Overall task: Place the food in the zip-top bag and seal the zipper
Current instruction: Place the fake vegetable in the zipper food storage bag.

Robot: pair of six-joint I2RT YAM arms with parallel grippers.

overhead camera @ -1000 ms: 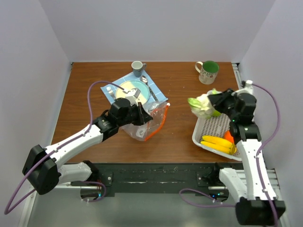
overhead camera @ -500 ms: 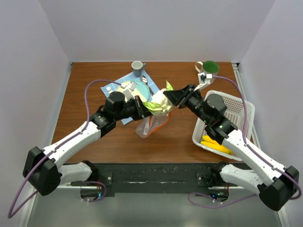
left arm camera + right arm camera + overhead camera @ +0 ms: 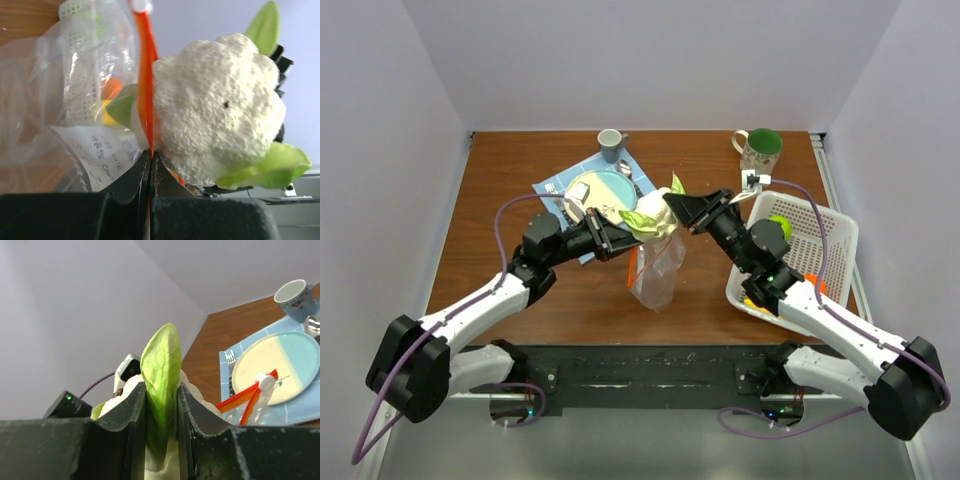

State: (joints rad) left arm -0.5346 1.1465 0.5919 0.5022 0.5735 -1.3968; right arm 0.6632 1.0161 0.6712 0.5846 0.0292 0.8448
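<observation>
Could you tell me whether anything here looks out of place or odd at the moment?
The right gripper holds the cauliflower only by one leaf. The cauliflower sits against the zipper of the zip-top bag, which the left gripper pinches, and it is not clearly inside. Nothing looks spilled or damaged.

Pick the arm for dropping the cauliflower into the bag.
Right. The right gripper holds the cauliflower by a leaf at the bag mouth; the left gripper is shut on the zipper strip, holding the bag up.
</observation>
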